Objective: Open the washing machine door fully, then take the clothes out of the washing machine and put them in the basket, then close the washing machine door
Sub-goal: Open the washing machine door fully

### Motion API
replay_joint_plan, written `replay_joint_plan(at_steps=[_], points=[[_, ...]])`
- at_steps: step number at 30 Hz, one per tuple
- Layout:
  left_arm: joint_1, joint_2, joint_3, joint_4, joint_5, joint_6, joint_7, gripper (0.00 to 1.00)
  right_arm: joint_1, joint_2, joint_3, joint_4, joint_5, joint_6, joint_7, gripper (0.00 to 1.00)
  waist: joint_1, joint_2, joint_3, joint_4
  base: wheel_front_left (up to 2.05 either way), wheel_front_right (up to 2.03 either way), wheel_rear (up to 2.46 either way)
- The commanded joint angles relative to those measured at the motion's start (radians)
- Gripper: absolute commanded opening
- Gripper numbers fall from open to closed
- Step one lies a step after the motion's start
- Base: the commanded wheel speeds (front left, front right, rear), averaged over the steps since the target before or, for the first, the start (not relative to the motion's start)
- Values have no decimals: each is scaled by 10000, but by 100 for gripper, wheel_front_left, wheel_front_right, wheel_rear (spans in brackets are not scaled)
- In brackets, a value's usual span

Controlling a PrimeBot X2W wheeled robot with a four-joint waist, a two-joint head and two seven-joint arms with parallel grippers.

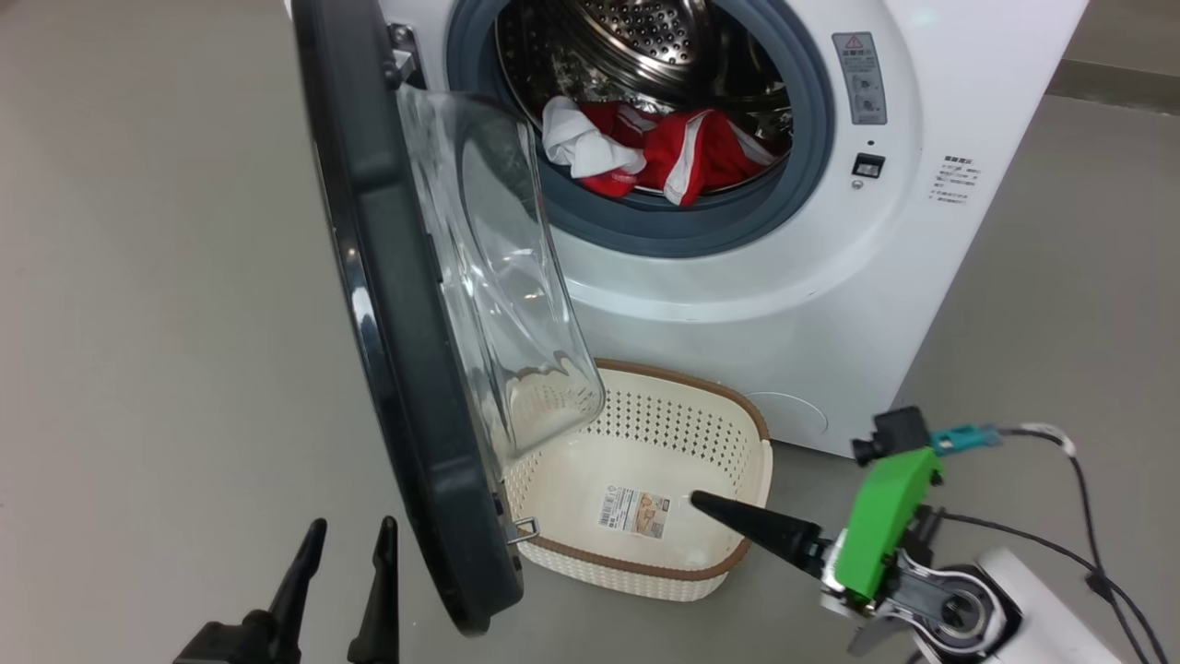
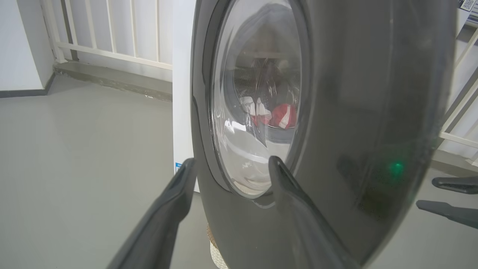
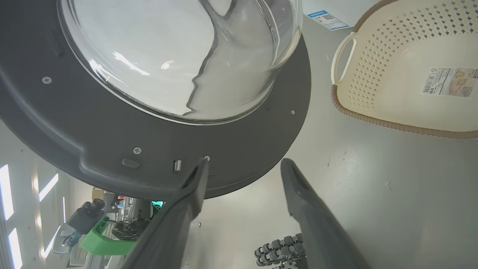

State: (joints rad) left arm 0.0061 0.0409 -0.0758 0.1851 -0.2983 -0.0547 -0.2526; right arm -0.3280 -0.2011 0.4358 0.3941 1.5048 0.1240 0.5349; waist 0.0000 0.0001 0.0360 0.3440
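In the head view, the left gripper (image 1: 352, 526) rises from the lower left, its two dark fingers apart and empty. Just to its right stands the washing machine door (image 1: 406, 369), a large round door with a glossy black rim and clear domed glass, swung open and seen nearly edge-on. Beyond it is the washing machine (image 1: 784, 304), a big white front-loading box. The clothes (image 1: 691, 148), a red garment with white trim, lie in its steel drum, well above both grippers. The right gripper (image 1: 737, 521) reaches in from the lower right, one finger over the near corner of the basket (image 1: 664, 424), a cream perforated plastic tub with a brown rim.

In the left wrist view, the left gripper (image 2: 229, 164) is spread wide, close before the door's (image 2: 354, 112) outer face. The clothes (image 2: 283, 116) show through the glass above the fingertips. The right gripper (image 2: 425, 193) shows at the right edge, fingers parted.

In the right wrist view, the right gripper (image 3: 244, 164) is spread and empty. The door's (image 3: 242, 123) inner side hangs above its left finger and the basket (image 3: 373, 74) lies upper right.
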Motion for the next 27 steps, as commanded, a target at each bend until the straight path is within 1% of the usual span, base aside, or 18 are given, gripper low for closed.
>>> replay_joint_plan(at_steps=[1, 7, 13, 14, 21, 27], points=[[-123, 93, 378, -192, 167, -55, -92, 100, 70, -129, -25, -226, 31, 67, -214, 100, 0, -1, -19, -38, 0, 0, 0], [-105, 93, 497, -160, 171, -63, -92, 100, 544, -573, -246, -219, -231, 67, -1170, 100, 0, -1, -9, -151, 0, 0, 0], [-80, 93, 607, -91, 178, -81, -92, 100, 790, -1040, 93, -195, -1056, 67, -2404, 100, 0, -1, -27, -288, 0, 0, 0], [-80, 93, 607, -91, 178, -81, -92, 100, 790, -1040, 93, -195, -1056, 67, -2404, 100, 0, -1, -27, -288, 0, 0, 0], [-51, 93, 675, -13, 197, -106, -92, 100, 861, -1531, 918, 74, -2005, 67, -4142, 100, 0, -1, -57, -381, 0, 0, 0], [-85, 93, 696, 48, 202, -138, -92, 100, 658, -1999, 1986, 199, -2771, 67, -5664, 100, 0, -1, -35, -399, 0, 0, 0]])
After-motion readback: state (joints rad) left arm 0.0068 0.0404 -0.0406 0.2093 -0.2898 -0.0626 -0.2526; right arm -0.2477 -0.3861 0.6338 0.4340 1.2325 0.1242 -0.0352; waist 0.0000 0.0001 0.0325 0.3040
